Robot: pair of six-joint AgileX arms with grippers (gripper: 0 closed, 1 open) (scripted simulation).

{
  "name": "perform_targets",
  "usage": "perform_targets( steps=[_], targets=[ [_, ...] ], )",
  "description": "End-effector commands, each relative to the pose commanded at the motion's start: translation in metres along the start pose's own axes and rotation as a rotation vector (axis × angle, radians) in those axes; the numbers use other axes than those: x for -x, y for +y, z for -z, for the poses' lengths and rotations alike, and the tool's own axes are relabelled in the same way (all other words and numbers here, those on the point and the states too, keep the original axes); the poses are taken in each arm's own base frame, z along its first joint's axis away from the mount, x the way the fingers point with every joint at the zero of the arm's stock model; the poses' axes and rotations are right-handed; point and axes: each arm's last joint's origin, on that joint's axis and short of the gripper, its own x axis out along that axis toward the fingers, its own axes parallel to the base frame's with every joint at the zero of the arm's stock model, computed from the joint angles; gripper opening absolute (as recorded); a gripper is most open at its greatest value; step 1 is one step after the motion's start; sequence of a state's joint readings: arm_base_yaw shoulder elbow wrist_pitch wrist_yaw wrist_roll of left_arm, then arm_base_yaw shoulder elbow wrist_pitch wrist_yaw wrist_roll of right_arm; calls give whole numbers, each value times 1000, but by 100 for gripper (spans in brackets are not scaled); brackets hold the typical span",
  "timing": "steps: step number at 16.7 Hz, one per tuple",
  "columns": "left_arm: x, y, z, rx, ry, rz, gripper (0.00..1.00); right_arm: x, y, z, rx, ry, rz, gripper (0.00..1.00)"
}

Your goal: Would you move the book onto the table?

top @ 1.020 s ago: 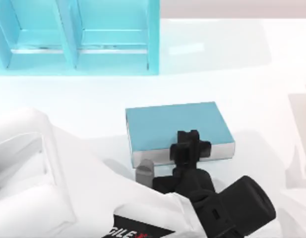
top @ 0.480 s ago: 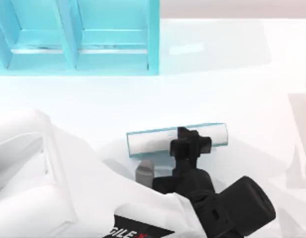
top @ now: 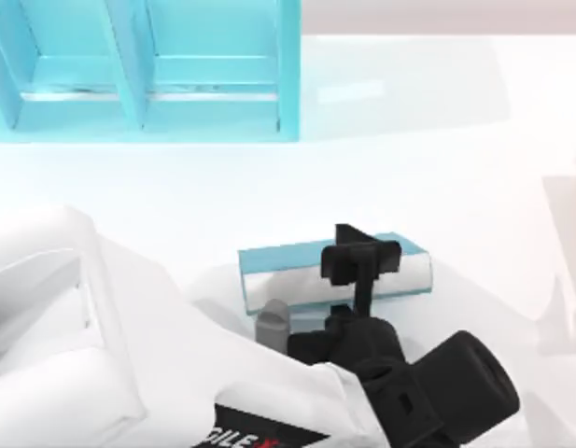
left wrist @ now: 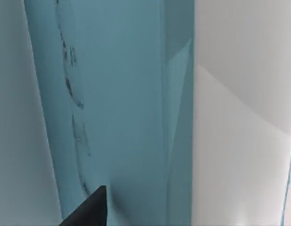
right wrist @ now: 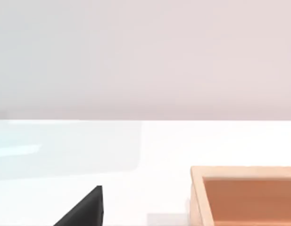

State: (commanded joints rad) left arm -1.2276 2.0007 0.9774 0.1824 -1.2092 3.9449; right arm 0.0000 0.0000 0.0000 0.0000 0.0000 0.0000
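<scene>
Left gripper [top: 360, 254] has let go of the book [top: 297, 273] at lower centre of frame, long axis left-right, tilted above the table [top: 437, 159]; right arm parked.

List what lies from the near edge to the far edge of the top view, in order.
Left arm's black wrist → left pincer at the book, which is tilted up on its edge → bare white table → teal shelf.

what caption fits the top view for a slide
Left arm's pincer has let go of the teal book, tipped on edge above the white table, near the teal shelf.
</scene>
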Motion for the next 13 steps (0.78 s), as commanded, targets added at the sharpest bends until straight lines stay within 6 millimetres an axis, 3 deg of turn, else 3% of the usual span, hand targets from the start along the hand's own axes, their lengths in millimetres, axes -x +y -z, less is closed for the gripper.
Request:
perform_targets(
  steps=[6, 13],
  targets=[
    [4, 2, 1, 2, 6, -7, 100, 0, 0, 0, 0, 0, 0, 100],
    [44, 25, 5, -2, 16, -72, 100, 0, 0, 0, 0, 0, 0, 100]
  ],
)
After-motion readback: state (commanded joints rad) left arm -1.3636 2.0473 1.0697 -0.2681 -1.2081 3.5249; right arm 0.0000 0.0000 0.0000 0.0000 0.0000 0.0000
